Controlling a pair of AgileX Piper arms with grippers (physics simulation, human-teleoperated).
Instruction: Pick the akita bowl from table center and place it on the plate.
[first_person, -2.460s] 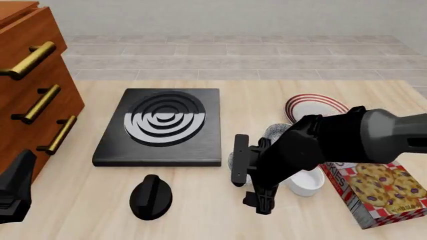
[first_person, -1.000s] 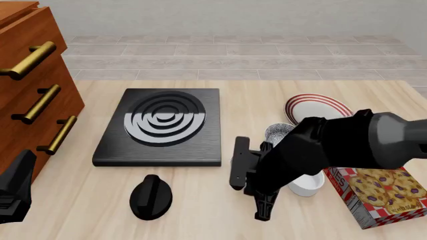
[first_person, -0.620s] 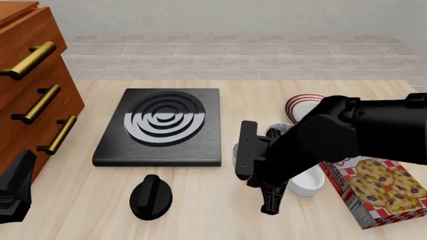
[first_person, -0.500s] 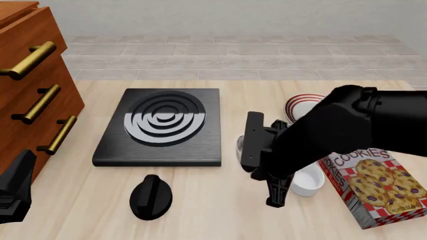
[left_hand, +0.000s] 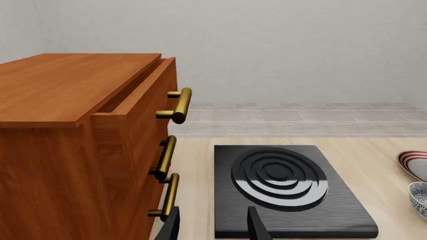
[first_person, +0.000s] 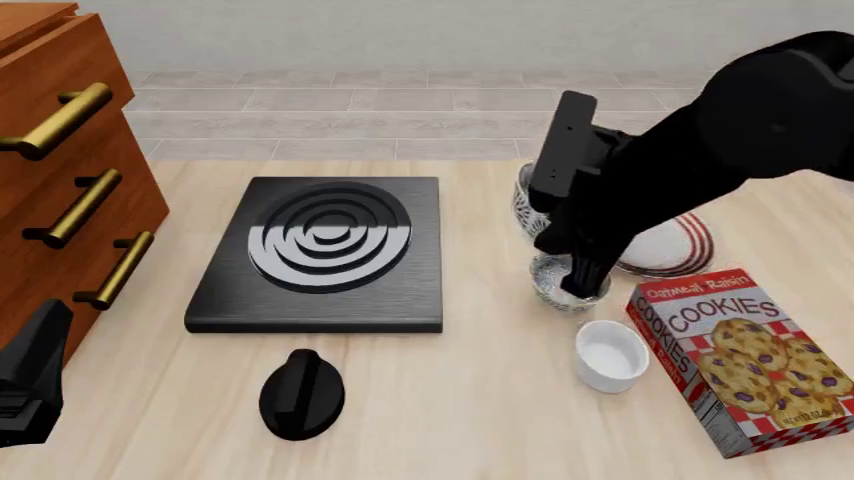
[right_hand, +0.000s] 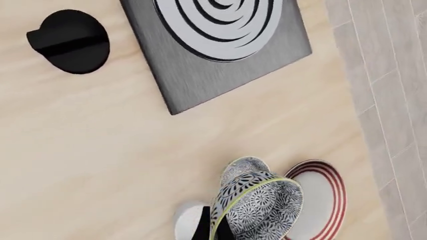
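Front view, right gripper (first_person: 567, 262): hanging above the table right of centre, arm reaching in from the upper right, fingers pointing down.
Right fingers (right_hand: 212, 229): closing narrowly on the pale rim of the akita bowl (right_hand: 257, 207); the wall is sitting pinched between the two dark tips.
Akita bowl, position: lifted clear of the table and tilting steeply, speckled inside turning sideways; in the front view only a sliver (first_person: 525, 203) is showing at the left edge of the arm.
Second bowl (first_person: 563, 283): resting on the table, directly under the fingertips, apart from them as far as I can tell.
Plate (first_person: 674, 245): lying just right of the second bowl, mostly hidden by the arm; in the wrist view its striped rim (right_hand: 328, 197) is showing just beyond the held bowl.
Ramekin (first_person: 611, 355): sitting nearer, beside the cookies box (first_person: 738, 358).
Burner slab (first_person: 324, 250): lying left of centre; black knob (first_person: 302, 393) sitting nearer.
Left gripper (left_hand: 213, 227): staying low at the near left beside the drawer cabinet (left_hand: 87, 145), fingers spread apart, holding nothing.
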